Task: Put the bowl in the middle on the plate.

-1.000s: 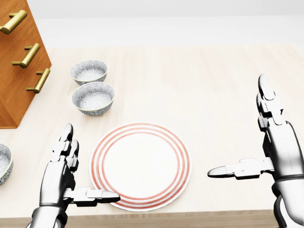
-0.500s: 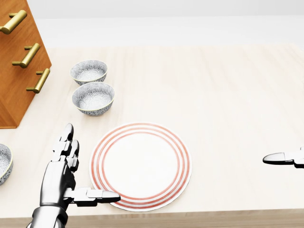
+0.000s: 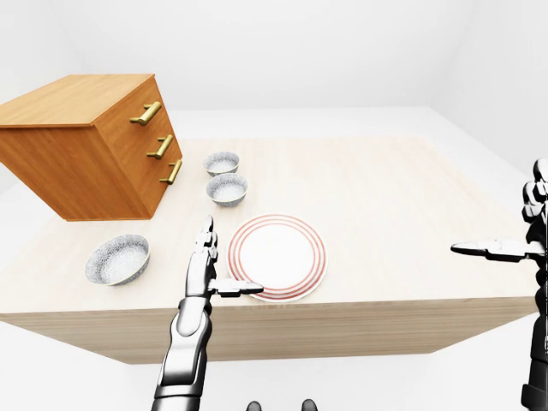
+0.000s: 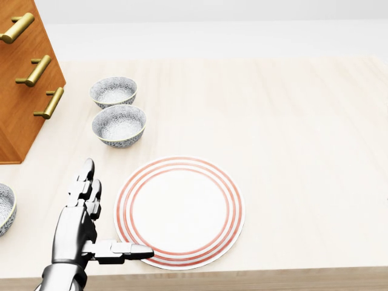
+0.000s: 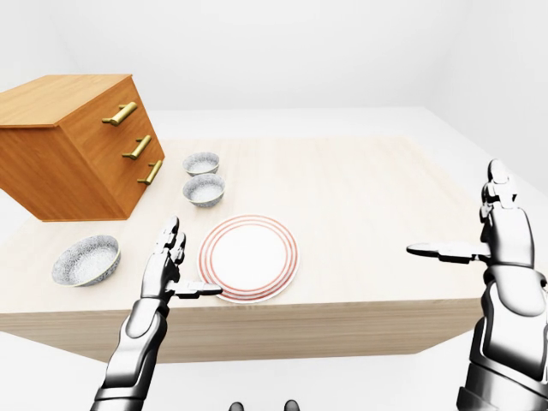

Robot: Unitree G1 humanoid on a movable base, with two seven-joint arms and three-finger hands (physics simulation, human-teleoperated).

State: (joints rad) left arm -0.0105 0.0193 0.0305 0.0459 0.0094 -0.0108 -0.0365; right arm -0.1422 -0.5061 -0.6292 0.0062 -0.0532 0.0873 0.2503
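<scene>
in head view above left hand (image 4: 76, 227), mid bowl (image 4: 119, 125), well apart, hand splayed, empty

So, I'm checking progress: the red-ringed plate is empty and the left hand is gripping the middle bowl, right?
Not quite. The plate is empty, but the left hand grips nothing: the head view shows it open at the plate's lower-left edge, with the middle bowl untouched farther up.

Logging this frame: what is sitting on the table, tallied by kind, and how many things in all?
Bowls: 3
Plate: 1
Drawer chest: 1
Total: 5
</scene>
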